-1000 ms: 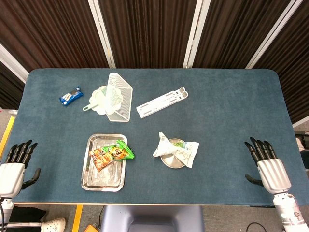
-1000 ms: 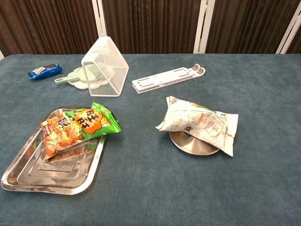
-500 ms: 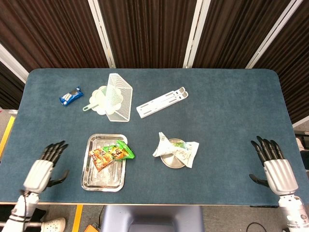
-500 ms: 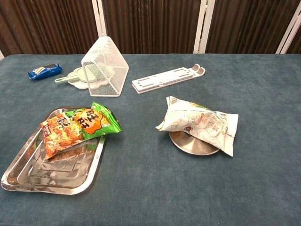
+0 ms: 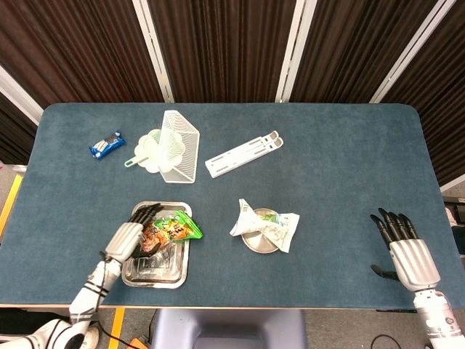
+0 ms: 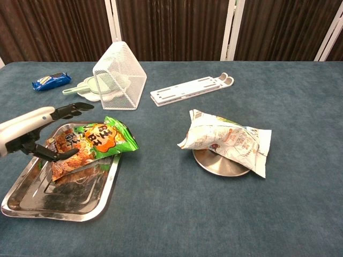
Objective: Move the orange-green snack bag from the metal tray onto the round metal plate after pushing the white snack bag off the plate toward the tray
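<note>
Hovering my left hand (image 5: 128,240) over the metal tray (image 5: 174,276), fingers (image 6: 75,110) spread beside the orange-green snack bag (image 6: 94,140) lying there. The white snack bag (image 5: 265,225) covers the round metal plate (image 6: 217,165); my right hand (image 5: 407,254) hovers spread at the desk (image 5: 327,167) edge.

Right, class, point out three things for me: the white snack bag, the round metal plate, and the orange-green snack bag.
white snack bag (image 6: 228,140), chest view, middle of its printed face.
round metal plate (image 6: 214,164), chest view, bare front rim below the bag.
orange-green snack bag (image 6: 102,137), chest view, the green end with the printing.
</note>
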Tool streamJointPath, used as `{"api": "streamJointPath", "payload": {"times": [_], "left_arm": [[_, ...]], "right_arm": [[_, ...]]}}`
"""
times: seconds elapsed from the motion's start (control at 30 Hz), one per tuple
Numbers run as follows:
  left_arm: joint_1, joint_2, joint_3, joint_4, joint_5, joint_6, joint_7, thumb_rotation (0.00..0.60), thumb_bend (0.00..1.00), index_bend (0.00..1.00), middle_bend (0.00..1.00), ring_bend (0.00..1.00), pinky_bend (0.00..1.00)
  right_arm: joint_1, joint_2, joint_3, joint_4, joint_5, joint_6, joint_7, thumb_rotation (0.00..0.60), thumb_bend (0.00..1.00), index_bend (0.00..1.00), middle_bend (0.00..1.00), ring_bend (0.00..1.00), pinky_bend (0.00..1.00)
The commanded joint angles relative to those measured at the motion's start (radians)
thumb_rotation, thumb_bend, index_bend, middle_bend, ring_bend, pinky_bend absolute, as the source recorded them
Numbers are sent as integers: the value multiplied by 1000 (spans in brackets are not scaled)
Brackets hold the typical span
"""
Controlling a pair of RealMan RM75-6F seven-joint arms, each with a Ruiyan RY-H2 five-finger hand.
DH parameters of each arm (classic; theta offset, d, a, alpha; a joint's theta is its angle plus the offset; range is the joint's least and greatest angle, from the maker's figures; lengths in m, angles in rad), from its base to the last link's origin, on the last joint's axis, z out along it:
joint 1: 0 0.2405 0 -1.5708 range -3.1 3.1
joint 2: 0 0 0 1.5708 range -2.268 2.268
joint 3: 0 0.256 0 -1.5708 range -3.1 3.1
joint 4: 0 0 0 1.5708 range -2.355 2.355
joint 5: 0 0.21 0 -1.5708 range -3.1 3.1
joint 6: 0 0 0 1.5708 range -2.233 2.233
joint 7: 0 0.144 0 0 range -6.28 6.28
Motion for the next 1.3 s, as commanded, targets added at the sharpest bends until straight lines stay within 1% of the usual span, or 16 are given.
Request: {"api": "streamJointPath", "payload": {"times": [0.03,0.17,0.23,0.3,0.33,0.4,0.47,0.5,0.53,0.57,0.63,0.8,0.9,1.0,1.13,1.3], "left_arm": [[-26,-16,-8,-12,-32,-35,43,600,375,0,0,0,66],[-38,-20,-8,-31,-58,-58,63,600,375,0,0,0,65],[-48,-25,-4,-22,-71,-77,89,600,374,0,0,0,65],[-57,-30,-3,-10,-90,-99,116,600,374,0,0,0,81],[-60,-35,-5,-3,-101,-104,132,600,374,0,0,0,108],[-59,-47,-12,10,-117,-93,159,600,374,1,7,15,198],[-46,-84,-30,35,-130,-39,184,600,372,68,124,145,374],[-43,-100,-33,52,-128,-19,187,600,370,136,224,249,481],[-43,-106,-33,63,-128,-16,184,600,369,207,308,332,565],[-45,-109,-33,70,-129,-17,178,600,369,247,347,374,612],[-51,-113,-33,90,-128,-22,172,600,372,303,399,436,674],[-62,-118,-31,119,-118,-25,135,600,379,362,472,495,722],[-67,-120,-33,129,-108,-16,107,600,387,384,497,504,740],[-81,-125,-46,143,-92,5,93,600,387,402,515,512,742],[-130,-138,-90,165,-79,12,74,600,387,409,522,516,743],[-240,-182,-157,236,-85,-43,93,600,387,415,526,517,743]], "right_arm": [[1,5,5,-3,11,-3,11,600,99,0,0,0,0],[0,12,7,-4,15,-3,27,600,99,0,0,0,0],[1,19,4,-8,12,-7,34,600,99,0,0,0,0],[2,25,0,-12,8,-10,42,600,99,0,0,0,0],[2,29,-2,-14,5,-10,48,600,99,0,0,0,0],[0,33,-3,-17,5,-8,50,600,99,0,0,0,0],[-2,37,-2,-20,10,-7,49,600,99,0,0,0,0],[-2,38,-2,-23,12,-8,50,600,99,0,0,0,0],[-3,40,-1,-25,13,-8,51,600,99,0,0,0,0],[-3,41,-1,-26,14,-7,52,600,99,0,0,0,0],[-4,42,-1,-29,13,-5,52,600,100,0,0,0,0],[-6,47,-3,-33,15,-6,52,600,99,0,0,0,0],[-6,49,-4,-36,14,-8,52,600,99,0,0,0,0],[-5,53,-6,-39,14,-12,55,600,99,0,0,0,0],[-3,62,-4,-40,24,-20,70,600,99,0,0,0,0],[2,72,2,-39,39,-34,94,600,99,0,0,0,0]]}}
